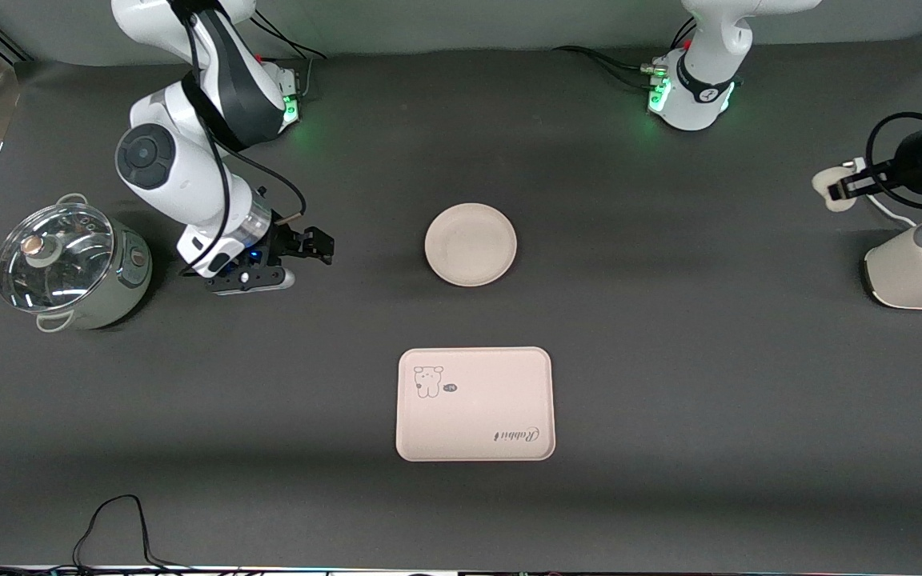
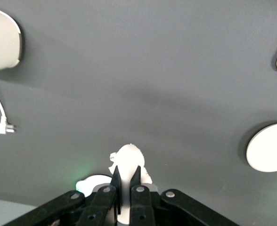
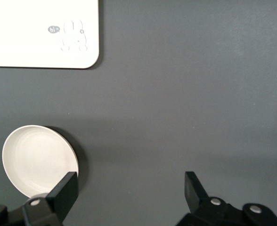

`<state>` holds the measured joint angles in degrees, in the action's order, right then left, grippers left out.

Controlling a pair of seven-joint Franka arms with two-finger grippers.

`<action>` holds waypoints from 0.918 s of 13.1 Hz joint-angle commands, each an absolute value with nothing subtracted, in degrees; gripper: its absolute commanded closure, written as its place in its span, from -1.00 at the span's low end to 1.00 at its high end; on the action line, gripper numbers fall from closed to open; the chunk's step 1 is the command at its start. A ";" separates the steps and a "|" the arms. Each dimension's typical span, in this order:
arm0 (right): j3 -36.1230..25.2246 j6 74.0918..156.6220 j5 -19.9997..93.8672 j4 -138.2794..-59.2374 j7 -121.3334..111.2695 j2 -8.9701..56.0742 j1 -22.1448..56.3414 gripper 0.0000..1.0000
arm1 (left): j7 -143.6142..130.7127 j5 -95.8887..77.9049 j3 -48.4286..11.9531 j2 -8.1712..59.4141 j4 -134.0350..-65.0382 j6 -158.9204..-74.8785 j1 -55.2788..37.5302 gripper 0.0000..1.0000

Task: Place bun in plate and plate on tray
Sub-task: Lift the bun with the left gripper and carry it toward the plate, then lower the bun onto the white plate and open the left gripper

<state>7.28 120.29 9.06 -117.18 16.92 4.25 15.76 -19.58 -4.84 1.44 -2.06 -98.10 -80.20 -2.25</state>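
Note:
The bun (image 1: 823, 182) is a small off-white lump held in my left gripper (image 1: 839, 190), up in the air at the left arm's end of the table. In the left wrist view the fingers are shut on the bun (image 2: 128, 155), with my left gripper (image 2: 126, 172) above bare table. The round cream plate (image 1: 471, 244) lies empty mid-table and also shows in both wrist views (image 2: 270, 153) (image 3: 37, 160). The tray (image 1: 475, 404) lies nearer the front camera than the plate, also empty (image 3: 44, 33). My right gripper (image 1: 313, 244) is open and empty beside the plate (image 3: 129, 188).
A pot with a glass lid (image 1: 69, 268) stands at the right arm's end. A white appliance (image 1: 917, 272) with a cable stands at the left arm's end, below my left gripper. A cable (image 1: 117, 528) lies at the table's front edge.

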 commanded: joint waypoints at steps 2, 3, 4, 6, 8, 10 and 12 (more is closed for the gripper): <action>6.77 120.41 11.51 -116.89 18.02 4.83 18.80 -1.00 | -41.15 -8.42 -9.02 3.32 -98.62 -88.30 -7.28 0.84; 6.77 120.76 11.86 -116.98 18.02 4.92 18.81 -1.00 | -48.18 -9.66 -12.18 5.69 -98.18 -91.72 -8.51 0.84; 6.85 120.85 11.87 -116.98 18.02 4.92 19.24 -1.00 | -54.60 -10.02 -15.00 8.15 -97.83 -95.85 -9.92 0.84; 6.86 122.51 11.95 -117.07 18.02 5.18 20.83 -1.00 | -65.25 -9.50 -18.53 13.94 -97.82 -104.37 -14.91 0.83; 6.86 123.92 11.95 -117.25 18.02 6.32 20.83 -1.00 | -71.52 -9.05 -18.46 19.23 -98.17 -110.98 -21.33 0.82; 6.86 125.68 11.87 -117.25 17.93 7.99 21.44 -1.00 | -76.17 -9.05 -18.46 23.80 -98.44 -117.39 -25.99 0.81; 6.77 125.51 11.87 -117.60 17.76 8.09 21.62 -1.00 | -81.54 -8.44 -18.37 27.84 -98.88 -124.33 -29.95 0.82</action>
